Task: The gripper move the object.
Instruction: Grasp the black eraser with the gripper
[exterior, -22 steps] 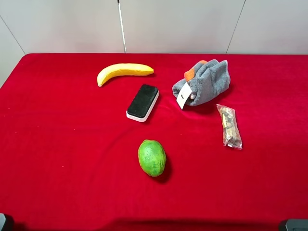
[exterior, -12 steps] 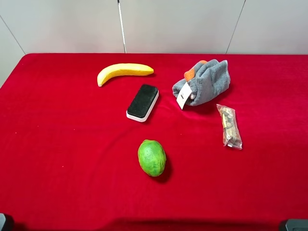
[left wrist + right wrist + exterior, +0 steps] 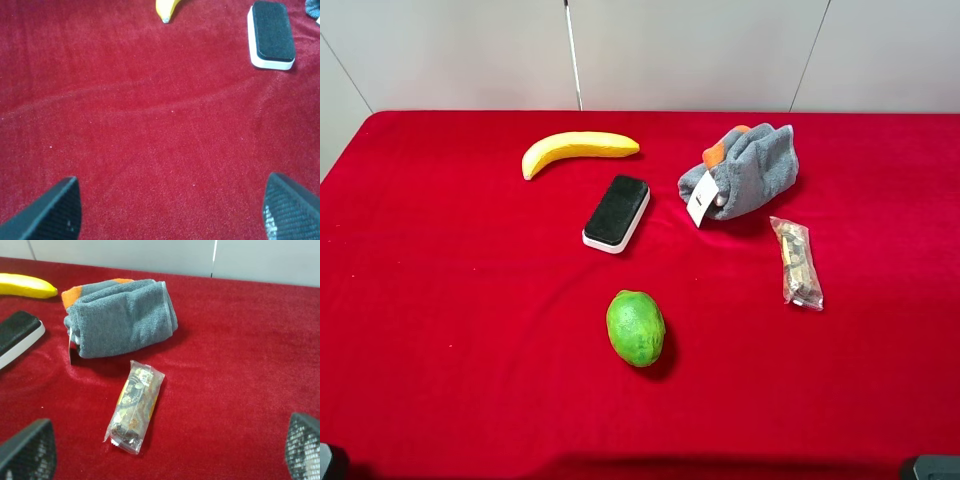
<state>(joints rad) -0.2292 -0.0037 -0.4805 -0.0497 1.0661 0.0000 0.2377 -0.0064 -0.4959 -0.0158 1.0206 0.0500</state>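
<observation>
The board eraser [image 3: 616,212], black felt on a white base, lies flat on the red table, just below the banana. It also shows in the left wrist view [image 3: 271,34] and at the edge of the right wrist view [image 3: 17,336]. My left gripper [image 3: 172,212] is open and empty, well short of the eraser; only its two fingertips [image 3: 52,210] show. My right gripper [image 3: 165,450] is open and empty, with its fingertips [image 3: 27,450] wide apart near a snack packet. In the exterior high view only small dark parts show at the bottom corners.
A yellow banana [image 3: 578,148] lies at the back left. A grey cloth bundle [image 3: 745,170] with an orange patch and white tag lies at the back right. A clear snack packet [image 3: 797,262] lies in front of it. A green fruit [image 3: 635,328] sits at centre front.
</observation>
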